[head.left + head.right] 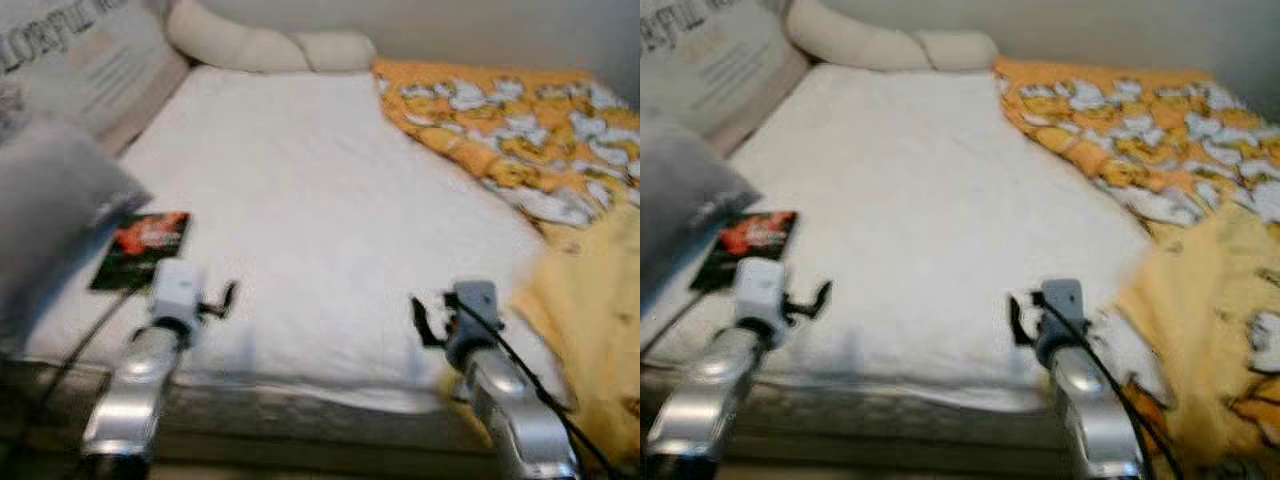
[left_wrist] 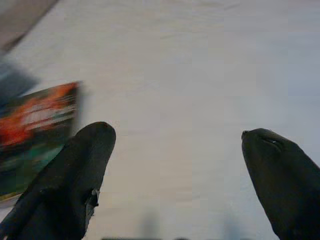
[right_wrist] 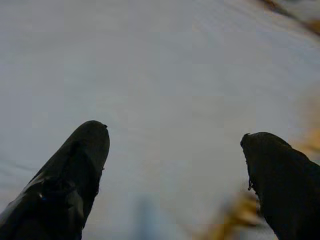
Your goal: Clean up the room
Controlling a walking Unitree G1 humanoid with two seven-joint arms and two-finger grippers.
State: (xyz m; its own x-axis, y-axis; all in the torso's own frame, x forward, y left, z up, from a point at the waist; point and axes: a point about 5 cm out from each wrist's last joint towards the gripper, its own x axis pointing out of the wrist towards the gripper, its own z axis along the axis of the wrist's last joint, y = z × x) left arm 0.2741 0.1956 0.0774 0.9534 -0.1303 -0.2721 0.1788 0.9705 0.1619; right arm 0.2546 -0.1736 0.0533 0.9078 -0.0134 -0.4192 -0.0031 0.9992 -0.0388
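Observation:
A bed with a white sheet [image 1: 300, 200] lies before me. A dark book or packet with a red and orange cover [image 1: 140, 248] rests on its near left part, and it appears beside my left fingers [image 2: 75, 175] in the left wrist view. An orange and white patterned blanket [image 1: 520, 140] is bunched along the bed's right side. My left gripper [image 1: 222, 298] hovers open over the near edge, just right of the packet. My right gripper [image 1: 420, 320] is open above the near right of the sheet, with nothing between its fingers [image 3: 75, 175].
A long cream pillow [image 1: 260, 45] lies at the head of the bed. A printed cushion [image 1: 90, 60] leans at the far left, and a grey fabric mass [image 1: 50, 210] overhangs the near left. A yellow blanket [image 1: 590, 330] hangs off the near right corner.

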